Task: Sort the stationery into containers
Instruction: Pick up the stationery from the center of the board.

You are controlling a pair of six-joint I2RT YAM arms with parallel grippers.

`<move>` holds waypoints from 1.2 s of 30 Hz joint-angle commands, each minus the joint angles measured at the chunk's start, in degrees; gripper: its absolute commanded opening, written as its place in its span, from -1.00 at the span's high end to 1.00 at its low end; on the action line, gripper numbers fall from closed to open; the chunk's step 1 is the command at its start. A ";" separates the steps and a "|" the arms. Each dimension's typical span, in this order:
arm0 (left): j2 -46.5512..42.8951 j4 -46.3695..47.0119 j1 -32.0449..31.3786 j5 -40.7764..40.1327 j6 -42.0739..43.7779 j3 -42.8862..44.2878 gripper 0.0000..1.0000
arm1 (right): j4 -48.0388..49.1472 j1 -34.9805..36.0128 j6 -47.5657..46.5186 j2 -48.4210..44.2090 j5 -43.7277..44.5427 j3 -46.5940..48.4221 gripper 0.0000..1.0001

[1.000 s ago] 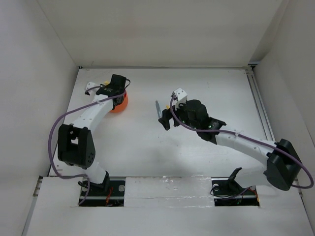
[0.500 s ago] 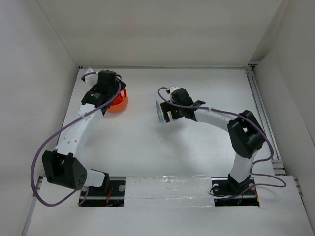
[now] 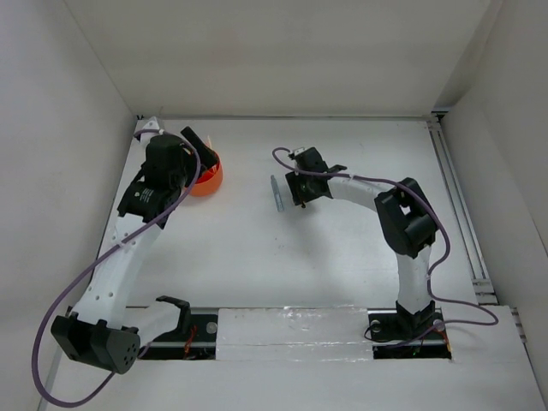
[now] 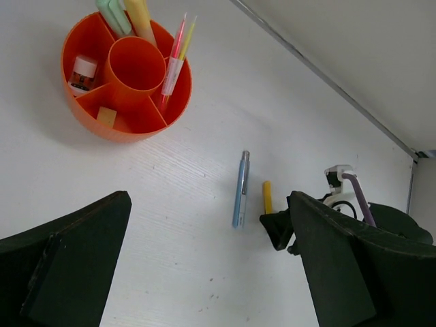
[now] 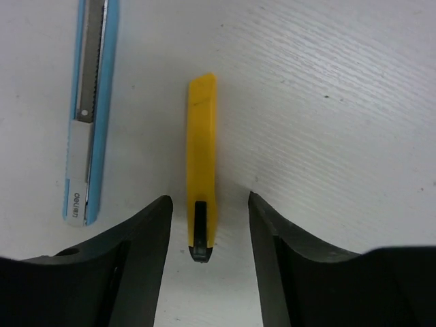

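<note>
- While the yellow cutter (image 5: 202, 136) lies flat on the worktop (image 5: 340, 102), right tool (image 5: 208, 204) straddles it, jaws apart, not touching.
- Left tool (image 4: 210, 201) spread wide, nothing in it.

The divided cup (image 4: 125, 133) stands on the far left part of the table (image 3: 342, 257). Inside it, one round compartment sits in the middle and four others lie around it. In the left wrist view, the upper compartment holds some thick markers (image 4: 129, 13), the right one two thin pens (image 4: 176, 58), the lower one a small eraser (image 4: 106, 116) and the left one a small bottle (image 4: 83, 73).

Well apart from the cup, near the middle of the table, a long cutter (image 5: 90, 109) and a short cutter (image 5: 202, 163) lie side by side, almost parallel and not touching. The short cutter lies between the fingers of the right gripper (image 5: 208, 199) and touches neither. The long cutter lies outside them.
</note>
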 commanded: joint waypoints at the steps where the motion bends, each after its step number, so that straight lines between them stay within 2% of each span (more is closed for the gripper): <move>1: -0.03 1.73 0.08 1.37 2.04 -0.04 -1.00 | -3.31 0.49 0.82 0.83 2.20 0.78 -0.07; 2: 0.49 1.73 0.08 1.37 2.04 -0.04 -1.00 | -3.31 0.50 0.82 1.44 2.73 0.77 0.03; 3: 0.50 2.26 0.08 2.16 2.04 -0.04 -1.00 | -4.10 0.50 0.82 1.44 3.25 0.77 0.33; 5: 1.02 2.26 0.08 2.78 2.04 -0.04 -1.00 | -4.71 1.02 0.82 2.58 4.14 0.25 0.52; 6: 1.63 2.26 0.08 3.30 2.04 -0.04 -1.00 | -4.72 1.02 0.82 2.58 4.14 0.24 0.89; 7: 2.33 2.26 0.08 3.31 1.52 -0.04 -1.00 | -4.72 1.02 0.82 3.11 4.14 -0.37 1.00; 10: 3.83 2.26 0.08 4.88 1.51 -0.04 -1.00 | -3.59 0.50 0.82 1.71 3.35 -2.03 1.00; 12: 3.84 4.88 0.08 8.91 2.21 -1.88 -1.00 | -1.13 0.50 0.82 -2.39 0.02 -4.48 1.00; 13: 3.84 7.16 0.08 15.89 2.83 -3.10 -1.00 | 1.41 0.50 1.61 -4.08 -1.21 -5.20 1.00; 16: 4.36 16.56 0.08 26.56 3.36 -7.50 -1.00 | 4.68 0.50 2.31 -9.87 -7.80 -6.52 1.00; 17: 4.36 20.76 0.08 32.86 2.75 -8.47 -1.00 | 5.55 0.50 2.32 -11.03 -9.64 -6.52 1.00; 20: 5.94 26.67 0.08 42.29 1.09 -11.72 -1.00 | 7.66 1.72 2.84 -15.33 -12.11 -6.52 1.00; 24: 5.95 36.70 0.08 49.78 -2.08 -16.64 -1.00 | 11.26 1.73 4.07 -19.29 -21.06 -7.23 1.00; 29: 3.57 48.39 0.08 55.16 -4.63 -20.86 -1.00 | 15.58 1.73 5.22 -21.49 -32.76 -7.75 1.00; 33: 1.56 50.60 0.08 55.69 -4.64 -21.92 -1.00 | 18.83 1.73 7.59 -23.77 -39.18 -8.28 1.00; 36: 1.02 49.82 0.08 54.91 -4.64 -21.93 -0.92 | 20.07 1.73 9.08 -24.66 -42.09 -8.28 1.00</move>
